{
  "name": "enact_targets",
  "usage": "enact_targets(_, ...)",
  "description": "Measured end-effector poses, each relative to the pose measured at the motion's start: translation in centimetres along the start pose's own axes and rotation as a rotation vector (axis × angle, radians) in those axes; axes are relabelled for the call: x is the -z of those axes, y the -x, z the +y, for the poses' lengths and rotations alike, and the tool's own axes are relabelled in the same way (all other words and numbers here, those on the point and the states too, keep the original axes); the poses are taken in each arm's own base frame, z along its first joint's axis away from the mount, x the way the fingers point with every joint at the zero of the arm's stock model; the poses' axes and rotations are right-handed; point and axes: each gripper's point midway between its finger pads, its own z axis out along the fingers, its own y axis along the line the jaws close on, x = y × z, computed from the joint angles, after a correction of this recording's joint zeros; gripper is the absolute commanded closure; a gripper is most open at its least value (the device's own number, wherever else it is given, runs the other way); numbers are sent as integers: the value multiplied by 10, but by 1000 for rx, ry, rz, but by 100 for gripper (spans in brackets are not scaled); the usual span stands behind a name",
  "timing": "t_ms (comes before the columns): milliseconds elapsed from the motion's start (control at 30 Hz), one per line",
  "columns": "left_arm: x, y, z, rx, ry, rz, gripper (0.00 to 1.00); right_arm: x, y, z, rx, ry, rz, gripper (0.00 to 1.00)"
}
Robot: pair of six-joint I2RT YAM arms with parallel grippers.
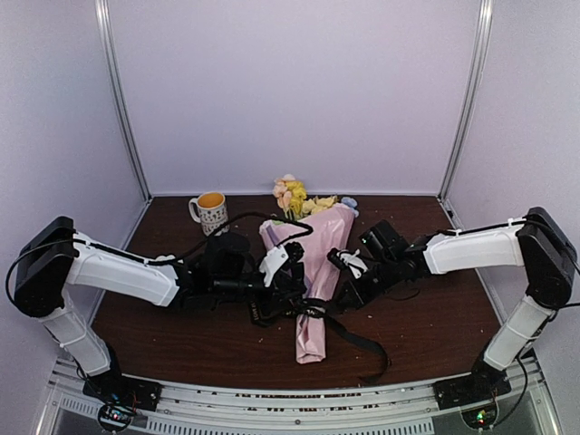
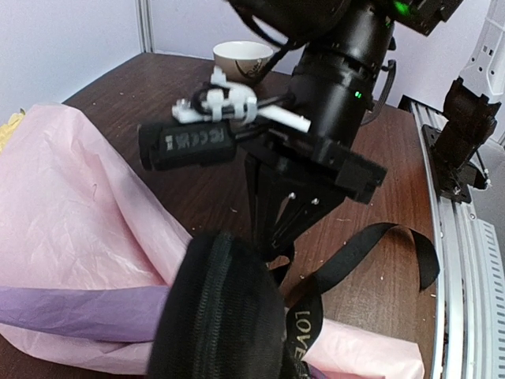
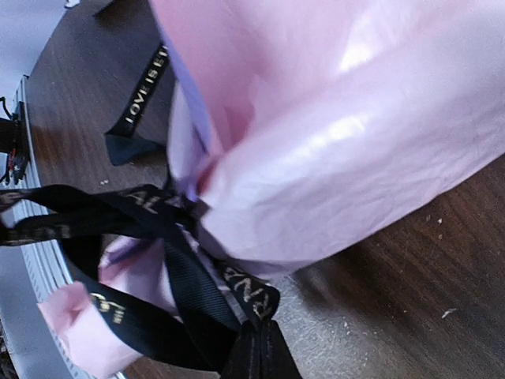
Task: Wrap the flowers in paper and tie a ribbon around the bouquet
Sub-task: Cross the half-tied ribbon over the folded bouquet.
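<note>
The bouquet lies lengthwise in the middle of the table, its pink paper [image 1: 317, 254] [image 2: 71, 213] [image 3: 339, 118] tapering toward the near edge. The yellow and peach flowers [image 1: 292, 194] poke out at the far end. The black ribbon [image 1: 358, 343] [image 2: 394, 245] [image 3: 181, 284] crosses the narrow lower part, and a loose tail trails right over the wood. My left gripper [image 1: 294, 302] [image 2: 237, 300] is shut on the ribbon at the cone's left side. On the cone's right side my right gripper [image 1: 333, 301] [image 2: 274, 237] [image 3: 259, 347] is pinched shut on a lettered length of ribbon.
A white mug [image 1: 210, 211] [image 2: 243, 59] with an orange inside stands at the back left. A metal rail [image 1: 290, 399] [image 2: 465, 260] runs along the near table edge. White walls close in the back and both sides.
</note>
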Motion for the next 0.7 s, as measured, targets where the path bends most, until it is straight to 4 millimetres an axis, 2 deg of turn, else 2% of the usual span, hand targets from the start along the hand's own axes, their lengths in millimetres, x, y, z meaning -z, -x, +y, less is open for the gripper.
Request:
enact_targets(100, -1, -3, 0, 5, 0, 5, 100, 19, 13, 15, 50, 13, -72, 100)
enact_targets(200, -3, -5, 1, 13, 0, 7, 100, 39, 27, 40, 129, 48, -159, 100)
enact_targets(300, -4, -6, 5, 28, 5, 5, 100, 40, 26, 63, 197, 95, -189, 100)
enact_targets(367, -4, -7, 8, 36, 6, 4, 100, 35, 19, 71, 216, 114, -183, 100)
enact_targets(467, -5, -10, 10, 43, 0, 11, 100, 29, 9, 76, 223, 132, -164, 97)
enact_targets(700, -9, -20, 11, 68, 0, 39, 100, 27, 8, 72, 194, 117, -174, 89)
